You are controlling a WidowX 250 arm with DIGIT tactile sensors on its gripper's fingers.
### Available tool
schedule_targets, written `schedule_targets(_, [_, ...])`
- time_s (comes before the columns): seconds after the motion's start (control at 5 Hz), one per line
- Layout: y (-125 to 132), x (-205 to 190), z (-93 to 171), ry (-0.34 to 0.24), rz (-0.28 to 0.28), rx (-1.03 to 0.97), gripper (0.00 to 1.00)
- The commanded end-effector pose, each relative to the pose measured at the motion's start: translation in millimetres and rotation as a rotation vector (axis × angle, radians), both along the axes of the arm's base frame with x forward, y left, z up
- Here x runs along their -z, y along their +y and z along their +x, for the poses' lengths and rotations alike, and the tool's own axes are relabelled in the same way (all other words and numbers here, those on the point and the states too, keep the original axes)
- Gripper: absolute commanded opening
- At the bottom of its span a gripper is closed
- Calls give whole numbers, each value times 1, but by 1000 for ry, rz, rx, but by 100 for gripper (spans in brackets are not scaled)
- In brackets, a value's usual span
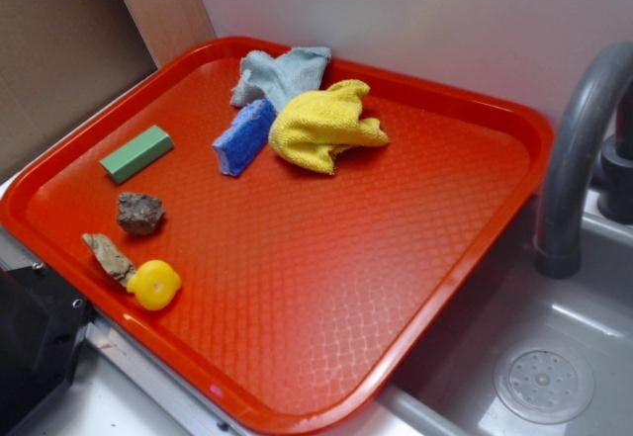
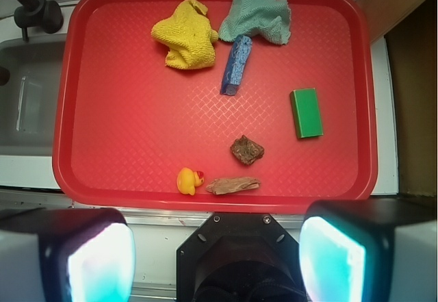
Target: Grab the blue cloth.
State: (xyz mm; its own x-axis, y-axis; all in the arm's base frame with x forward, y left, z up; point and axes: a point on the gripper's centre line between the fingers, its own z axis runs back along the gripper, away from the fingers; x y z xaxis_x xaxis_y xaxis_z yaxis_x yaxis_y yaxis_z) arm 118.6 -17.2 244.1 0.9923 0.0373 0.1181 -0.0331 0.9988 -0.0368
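blue cloth (image 2: 254, 13) is lying crumpled in the far corner of the red tray (image 2: 137, 144), touching the upper end of the blue sponge (image 2: 235, 64) and sitting just beside the yellow cloth (image 2: 186, 33). in the exterior view the yellow cloth is overlapping and hiding part of the blue cloth's edge. tool (image 2: 215, 257) is hanging off the tray at its near rim; fingers (image 2: 102, 261) are standing wide apart, nothing between them, tips cut off by the frame. green block (image 2: 306, 112), brown rock (image 2: 247, 150), wood scrap (image 2: 233, 185) and yellow duck (image 2: 189, 181) are resting well apart from the cloth. faucet (image 1: 579, 149) is partly cropped.
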Motion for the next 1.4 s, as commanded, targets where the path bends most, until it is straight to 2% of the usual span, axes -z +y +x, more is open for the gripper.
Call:
schedule_targets(0.0, [0,0,0,0,0,0,100])
schedule_targets(0.2, [20,33,48,18,58,-173,100])
schedule_targets(0.4, [42,71,79,-45,-5,-266,100])
schedule_targets(0.6, [60,120,114,-107,-54,-274,100])
schedule_targets(0.8, [59,130,125,-133,-48,-204,100])
schedule_targets(1.2, [59,130,125,-133,-48,-204,100])
